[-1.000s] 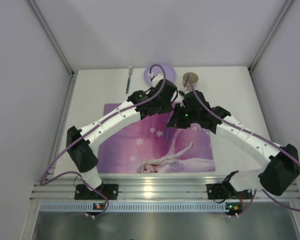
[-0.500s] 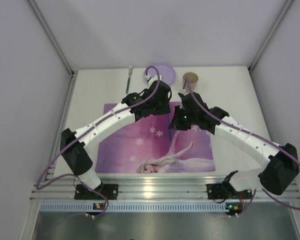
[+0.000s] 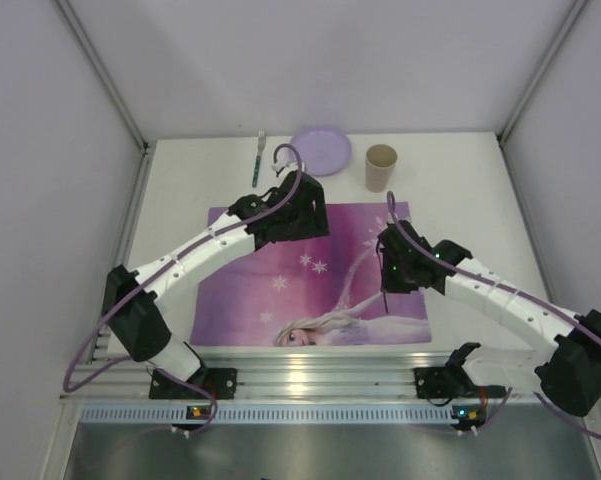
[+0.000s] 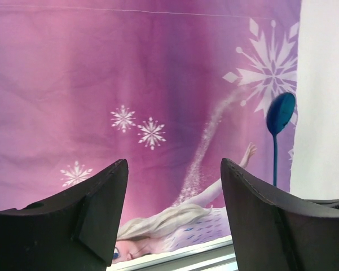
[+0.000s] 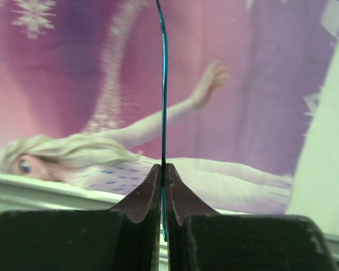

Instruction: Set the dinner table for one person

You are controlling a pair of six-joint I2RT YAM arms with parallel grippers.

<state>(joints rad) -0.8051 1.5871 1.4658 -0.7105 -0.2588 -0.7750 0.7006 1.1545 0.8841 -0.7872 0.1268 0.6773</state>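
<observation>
The dinner table [image 3: 180, 190] spreads beneath both arms, carrying a purple placemat [image 3: 280, 290]. The left tool [image 4: 174, 166] gapes wide above it, and the right tool [image 5: 163, 169] pinches a blue spoon [image 5: 163, 84] by its handle.

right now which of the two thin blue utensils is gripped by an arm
The blue spoon pinched in the right gripper, by the purple placemat's right edge; the other utensil lies left of the round lilac plate.

purple placemat [image 3: 280, 300], with plate [image 3: 321, 150], cup [image 3: 381, 167], fork [image 3: 258, 160] beyond.
</observation>
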